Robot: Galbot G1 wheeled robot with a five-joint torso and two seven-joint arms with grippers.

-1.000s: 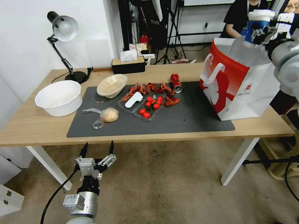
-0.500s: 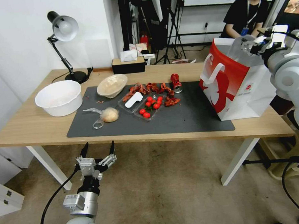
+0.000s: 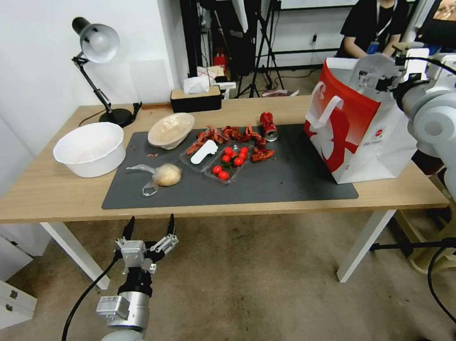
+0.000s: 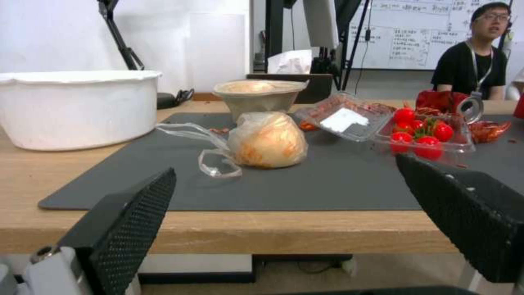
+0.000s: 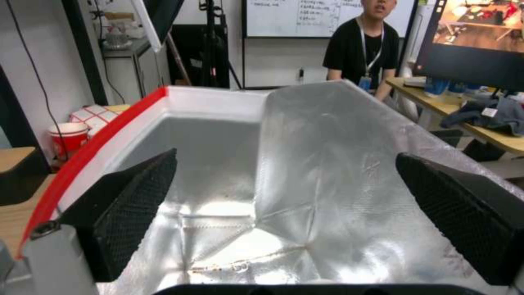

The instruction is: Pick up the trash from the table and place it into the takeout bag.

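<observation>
Right claw: my fingers are spread wide with nothing between them, poised over the open mouth of the takeout bag; silver lining straight below me.
Left claw: wide open too, empty, parked low in front of the desk's near edge, at about 7 o'clock of the mat.
Key relation: the remaining trash lies at 9 o'clock from the bag, well apart from my right claw. The red can is the nearest piece to that claw, lying on its side, long axis running roughly 12 to 6.
Other trash: the bagged lump sits dead ahead of my left claw at 12 o'clock, so I judge that arm nearer to it; the beige bowl is just behind it.
Surface: flat dark mat on light wood, also carrying a tray of tomatoes and red scraps.
Room: a lamp and white tub at the desk's 9 o'clock end.
</observation>
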